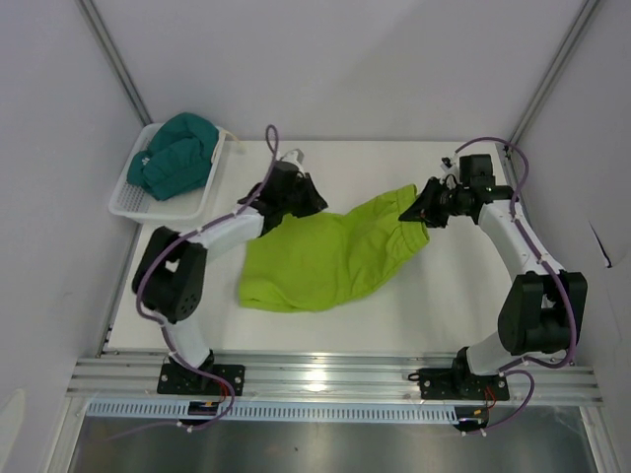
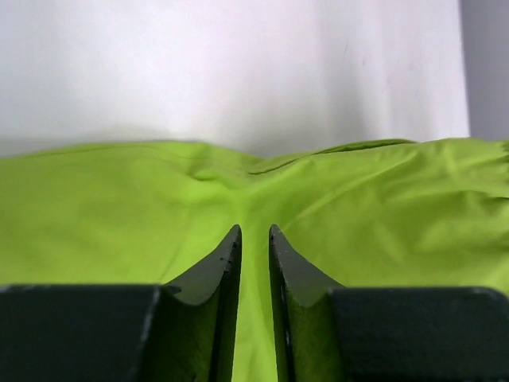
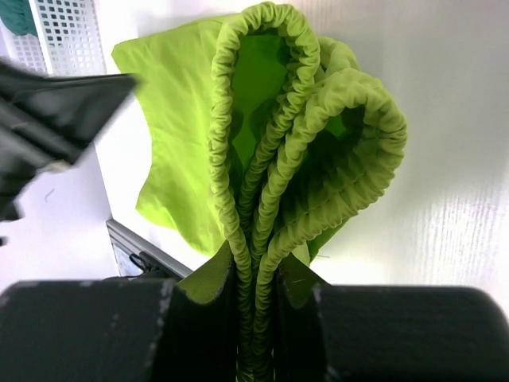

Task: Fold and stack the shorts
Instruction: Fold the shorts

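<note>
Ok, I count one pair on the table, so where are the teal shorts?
In the top view, the teal shorts lie bunched in the white basket at the table's far left corner, beyond the left gripper and apart from the green shorts.

Bright, even light, soft shadows, glare on the front rail (image 1: 325, 372) (right wrist view's left edge blurs).

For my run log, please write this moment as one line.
lime green shorts: unfolded on table | left hand: part open at the fabric | right hand: shut on waistband | teal shorts: in basket
</note>
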Available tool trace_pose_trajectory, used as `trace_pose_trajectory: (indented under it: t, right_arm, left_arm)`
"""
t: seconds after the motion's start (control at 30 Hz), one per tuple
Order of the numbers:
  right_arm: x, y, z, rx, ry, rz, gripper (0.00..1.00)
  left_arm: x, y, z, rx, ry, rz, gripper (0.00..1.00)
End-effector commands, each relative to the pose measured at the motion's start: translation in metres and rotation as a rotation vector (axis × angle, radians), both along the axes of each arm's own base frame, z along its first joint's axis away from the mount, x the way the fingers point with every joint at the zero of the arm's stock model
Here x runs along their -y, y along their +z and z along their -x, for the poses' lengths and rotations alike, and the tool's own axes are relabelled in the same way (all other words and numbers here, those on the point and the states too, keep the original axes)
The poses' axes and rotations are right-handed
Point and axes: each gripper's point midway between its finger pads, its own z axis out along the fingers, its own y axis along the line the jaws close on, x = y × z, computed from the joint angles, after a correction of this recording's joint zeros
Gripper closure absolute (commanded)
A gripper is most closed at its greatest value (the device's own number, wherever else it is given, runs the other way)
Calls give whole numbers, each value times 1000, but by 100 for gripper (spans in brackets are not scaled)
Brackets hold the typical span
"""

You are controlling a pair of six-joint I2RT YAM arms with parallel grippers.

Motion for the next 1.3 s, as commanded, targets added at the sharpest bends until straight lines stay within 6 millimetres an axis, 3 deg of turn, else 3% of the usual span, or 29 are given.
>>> trace_pose_trajectory:
  t: [0.0, 0.03, 0.07, 0.13, 0.27, 0.33, 0.37, 0.47, 0.53, 0.63, 0.67, 0.7, 0.87, 1.1, 1.27]
  right_arm:
    - [4, 10, -4, 38, 17, -6, 100]
    - [5, 9, -3, 34, 17, -8, 100]
    - [6, 9, -3, 35, 17, -12, 100]
    - [6, 7, -5, 34, 18, -13, 100]
    - [9, 2, -7, 22, 16, -15, 100]
    - [14, 1, -9, 22, 12, -13, 100]
    - [15, 0, -10, 18, 16, -12, 100]
    - [34, 0, -15, 23, -9, 5, 100]
    - [38, -1, -15, 19, -9, 13, 100]
    - [42, -2, -15, 14, -13, 19, 100]
    - [41, -1, -16, 17, -12, 16, 100]
    - [40, -2, -16, 16, -8, 14, 100]
    - [40, -2, -15, 16, -10, 11, 100]
    - [40, 1, -16, 20, -13, 11, 100]
    - [37, 15, -19, 40, -21, 23, 100]
  left_arm:
    - [-41, 21, 13, 28, 24, -2, 77]
    - [-53, 25, 12, 38, 42, -4, 77]
    - [-61, 11, 19, 14, 45, -27, 77]
    - [-73, 4, 21, 5, 62, -38, 78]
    - [-103, -20, 49, -15, 102, -36, 79]
    - [-112, -17, 52, 4, 121, -14, 79]
    - [-120, -24, 63, -9, 134, -20, 80]
    - [-149, -22, 69, 23, 218, -57, 79]
    - [-163, -33, 81, 8, 246, -74, 77]
    - [-183, -20, 85, 62, 300, -60, 62]
    - [-187, -22, 88, 61, 306, -64, 53]
    - [-192, -20, 88, 62, 318, -64, 33]
    - [-196, -30, 87, 17, 311, -68, 27]
    - [-196, -44, 83, -37, 301, -94, 32]
    - [-192, -52, 79, -72, 302, -89, 38]
